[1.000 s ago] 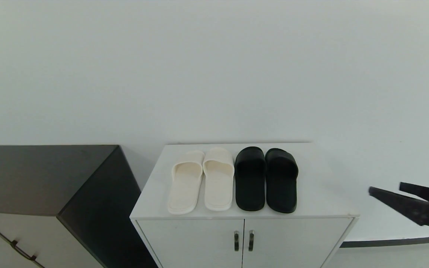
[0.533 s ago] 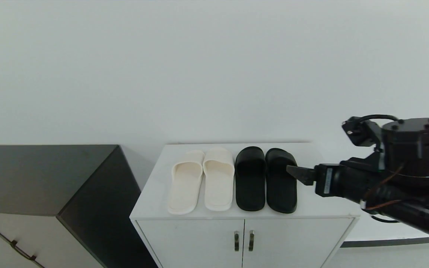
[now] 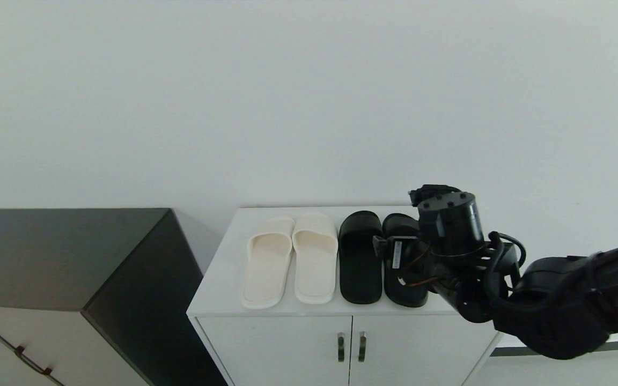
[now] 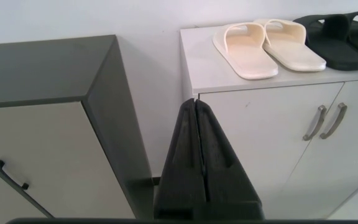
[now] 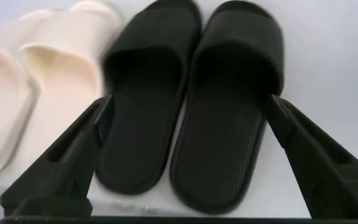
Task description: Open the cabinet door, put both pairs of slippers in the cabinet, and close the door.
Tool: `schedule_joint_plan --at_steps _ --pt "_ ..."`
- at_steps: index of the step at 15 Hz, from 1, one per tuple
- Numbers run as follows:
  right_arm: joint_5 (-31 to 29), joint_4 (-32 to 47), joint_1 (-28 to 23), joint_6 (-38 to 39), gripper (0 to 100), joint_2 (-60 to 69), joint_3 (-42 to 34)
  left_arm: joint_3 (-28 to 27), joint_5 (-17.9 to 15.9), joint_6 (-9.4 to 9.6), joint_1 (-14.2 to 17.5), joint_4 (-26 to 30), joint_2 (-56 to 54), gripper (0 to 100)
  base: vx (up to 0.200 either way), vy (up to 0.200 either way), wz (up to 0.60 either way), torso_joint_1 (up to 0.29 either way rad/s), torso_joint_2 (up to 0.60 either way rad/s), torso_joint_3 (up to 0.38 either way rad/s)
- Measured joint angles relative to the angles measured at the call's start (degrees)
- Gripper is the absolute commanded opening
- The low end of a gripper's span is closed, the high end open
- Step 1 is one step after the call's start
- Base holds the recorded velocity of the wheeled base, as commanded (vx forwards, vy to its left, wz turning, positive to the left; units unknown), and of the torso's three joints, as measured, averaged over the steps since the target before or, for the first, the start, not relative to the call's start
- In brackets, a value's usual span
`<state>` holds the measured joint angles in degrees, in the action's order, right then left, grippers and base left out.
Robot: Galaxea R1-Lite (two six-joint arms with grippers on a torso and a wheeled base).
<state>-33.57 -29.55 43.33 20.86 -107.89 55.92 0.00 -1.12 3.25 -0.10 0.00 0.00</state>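
Right wrist view: the black slippers [image 5: 222, 124], lying on the closed white cabinet [image 3: 218, 289] beside the cream slippers [image 3: 290, 257], are being flanked by the right gripper [image 5: 186, 102], jaws spread wide. The left gripper [image 4: 196, 106] is being held with jaws pressed together, in front of the cabinet.

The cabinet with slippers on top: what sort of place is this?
Probably a home-style entryway, maybe staged: white cabinet bearing white slippers and black slippers, a dark cabinet beside it, plain wall behind.

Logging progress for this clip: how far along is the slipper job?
Done: nothing; the cabinet doors are shut, white slippers and black slippers on top. In hand: the open right gripper hovers over the black pair. Remaining: open a door, stow both pairs, close it.
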Motion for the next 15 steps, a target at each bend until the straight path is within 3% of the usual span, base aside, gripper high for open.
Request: schedule_joint_plan --at_steps 8,15 --pt "-3.84 -3.51 0.63 -0.8 100 -10.69 6.81 0.0 0.0 -0.09 0.0 0.0 0.0 0 0.0 0.0 0.0 0.0 0.0 0.0" --pt "-5.45 -9.89 -1.4 -6.72 100 -18.98 12.08 0.0 0.0 -0.17 -0.01 0.0 0.0 0 0.0 0.0 0.0 0.0 0.0 0.0"
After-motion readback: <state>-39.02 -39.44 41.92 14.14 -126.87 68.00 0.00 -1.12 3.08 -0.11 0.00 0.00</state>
